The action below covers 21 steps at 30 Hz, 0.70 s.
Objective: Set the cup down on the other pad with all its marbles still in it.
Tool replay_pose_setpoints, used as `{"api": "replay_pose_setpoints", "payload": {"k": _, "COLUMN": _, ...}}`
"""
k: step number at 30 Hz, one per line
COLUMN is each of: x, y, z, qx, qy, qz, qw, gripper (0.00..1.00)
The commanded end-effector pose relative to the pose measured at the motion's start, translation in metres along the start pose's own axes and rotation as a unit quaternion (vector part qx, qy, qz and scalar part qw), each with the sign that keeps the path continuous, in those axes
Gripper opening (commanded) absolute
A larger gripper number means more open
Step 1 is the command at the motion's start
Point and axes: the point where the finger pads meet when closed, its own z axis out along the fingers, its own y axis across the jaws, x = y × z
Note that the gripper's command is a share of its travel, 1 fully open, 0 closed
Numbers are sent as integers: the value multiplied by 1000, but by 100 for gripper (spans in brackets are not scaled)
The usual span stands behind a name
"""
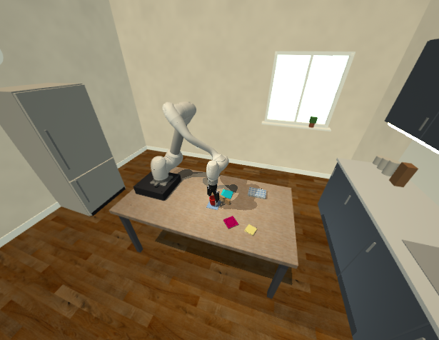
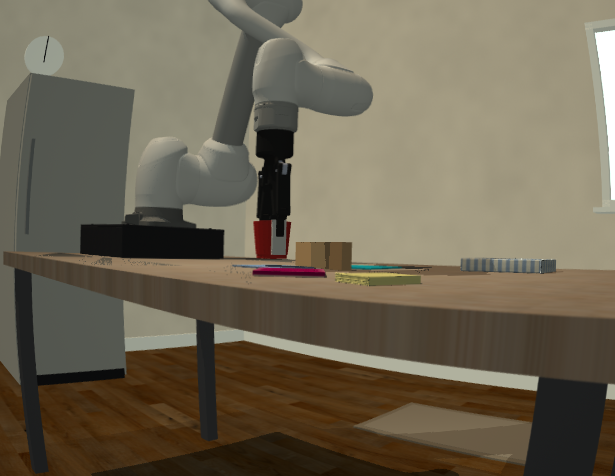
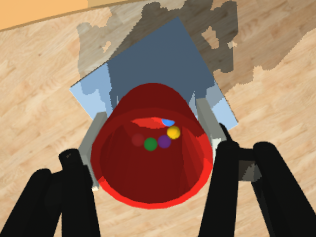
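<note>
A red cup (image 2: 269, 239) stands upright over a light-blue pad (image 3: 156, 86), and it also shows in the wrist view (image 3: 153, 153) and in the top view (image 1: 212, 200). Several coloured marbles (image 3: 159, 138) lie in its bottom. My gripper (image 3: 153, 120) comes down from above and is shut on the cup, with one finger pad on each side of its wall. I cannot tell whether the base rests on the pad or hangs just above it. A brown wooden rail (image 2: 323, 255) lies right beside the cup. A teal pad (image 1: 227, 193) lies beyond the rail.
A magenta flat block (image 1: 230, 222) and a yellow one (image 1: 250, 229) lie nearer the table's front. A grey striped slab (image 1: 257, 193) lies to the right of the teal pad. The arm's black base (image 1: 157, 186) stands at the table's left corner.
</note>
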Motion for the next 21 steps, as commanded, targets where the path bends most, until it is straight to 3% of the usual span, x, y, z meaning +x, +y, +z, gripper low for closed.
{"api": "replay_pose_setpoints", "payload": {"k": 1, "x": 0, "y": 0, "z": -8, "qx": 0, "qy": 0, "qz": 0, "qw": 1000, "gripper": 49}}
{"api": "replay_pose_setpoints", "payload": {"k": 21, "x": 0, "y": 0, "z": -55, "qx": 0, "qy": 0, "qz": 0, "qw": 1000, "gripper": 49}}
